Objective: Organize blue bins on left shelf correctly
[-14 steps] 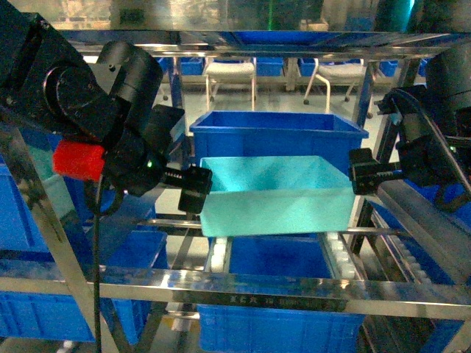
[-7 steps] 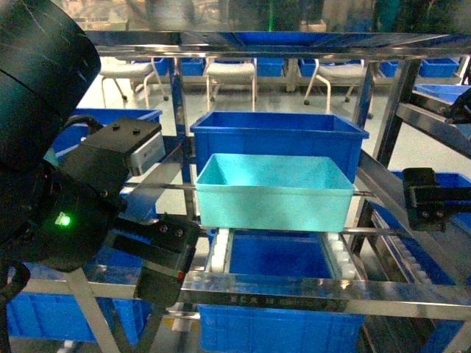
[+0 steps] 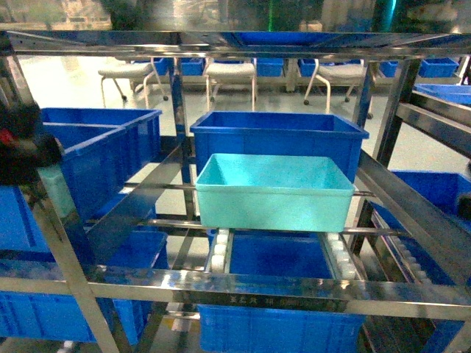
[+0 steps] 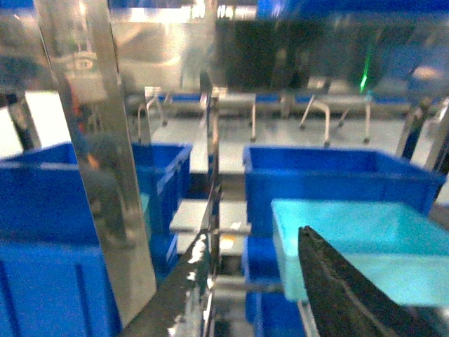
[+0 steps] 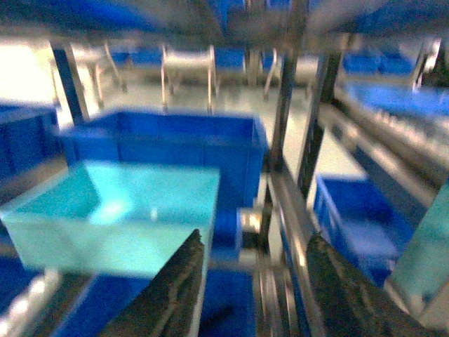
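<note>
One light turquoise blue bin [image 3: 274,193] rests level on the white roller tracks of the steel shelf's middle bay, right in front of a dark-blue crate [image 3: 278,132]. Neither gripper touches it. In the left wrist view my left gripper [image 4: 254,229] is open and empty, with the bin [image 4: 365,242] behind its right finger [image 4: 337,295]. My right gripper [image 5: 255,234] is open too, holding nothing; the bin [image 5: 112,210] lies to its left and a steel post [image 5: 280,140] stands behind the gap. In the head view only a dark piece of each arm [image 3: 18,151] shows.
Dark-blue crates fill the left bay [image 3: 96,147], the level below [image 3: 276,265] and the right bay [image 3: 434,191]. Sloped steel rails [image 3: 412,206] flank the bin. White chairs [image 3: 229,73] stand on the floor beyond. A pale turquoise surface [image 5: 424,256] sits at the right wrist view's right edge.
Both arms have pulled back from the turquoise bin's sides and almost left the head view. The bin, tilted between the grippers a second ago, now sits level on the rollers.
</note>
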### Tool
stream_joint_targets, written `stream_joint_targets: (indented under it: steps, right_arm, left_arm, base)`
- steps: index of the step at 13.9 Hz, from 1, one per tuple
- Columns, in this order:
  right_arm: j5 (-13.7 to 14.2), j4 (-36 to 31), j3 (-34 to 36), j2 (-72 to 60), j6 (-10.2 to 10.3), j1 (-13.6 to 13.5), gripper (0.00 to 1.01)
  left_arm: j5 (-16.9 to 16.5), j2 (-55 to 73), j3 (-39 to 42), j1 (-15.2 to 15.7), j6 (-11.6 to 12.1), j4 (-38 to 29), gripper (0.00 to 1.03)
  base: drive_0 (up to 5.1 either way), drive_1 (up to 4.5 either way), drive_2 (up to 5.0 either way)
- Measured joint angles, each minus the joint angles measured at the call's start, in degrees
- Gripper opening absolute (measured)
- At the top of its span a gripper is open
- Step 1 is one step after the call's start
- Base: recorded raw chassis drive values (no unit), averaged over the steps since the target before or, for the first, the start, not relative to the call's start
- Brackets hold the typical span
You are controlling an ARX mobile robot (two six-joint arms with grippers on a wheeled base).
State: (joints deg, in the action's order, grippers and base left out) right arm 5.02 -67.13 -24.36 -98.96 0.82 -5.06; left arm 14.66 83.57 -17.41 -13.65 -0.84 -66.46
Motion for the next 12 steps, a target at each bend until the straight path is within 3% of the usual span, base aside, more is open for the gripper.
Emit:
stream_joint_targets:
  steps: [1,3,4,5,9,10,12]
  right_arm:
    - [-0.6,-5.5,1.6,5.6,-0.3,0.4,0.36]
    - [-1.2,0.5,7.8,13.9,-0.4,1.6,0.11]
    - [-2.2,1.7,10.7,17.2,-0.6,2.3,0.02]
    - [-4.9,2.1,12.2,21.2,-0.7,4.3,0.02]
    - [-4.9,8.9,18.6,33.7,-0.7,5.1,0.02]
    - [-5.0,10.8,19.3,37.2,-0.7,5.1,0.02]
    - [-5.0,15.9,21.4,43.5,-0.7,5.1,0.02]
  left_arm:
    - [-2.0,-4.3,2.3,1.0,0.0,-0.3,0.27]
    - [-4.5,-8.7,8.2,3.6,0.0,4.0,0.02]
    - [-5.6,-13.0,9.5,5.1,0.0,5.4,0.02]
    - [-6.6,-17.0,10.5,5.9,0.0,6.9,0.02]
    - [-9.7,-29.9,14.8,8.8,0.0,16.4,0.02]
    - [-13.4,-33.4,15.3,12.1,0.1,19.2,0.02]
    - [-14.5,-40.3,16.4,13.8,0.1,25.0,0.02]
  base:
    - [0.0,0.0,0.0]
    - [0.0,0.0,0.0]
    - [0.0,0.0,0.0]
    - [0.0,0.0,0.0]
    - [0.0,0.0,0.0]
    - [0.0,0.0,0.0]
    - [0.0,0.0,0.0]
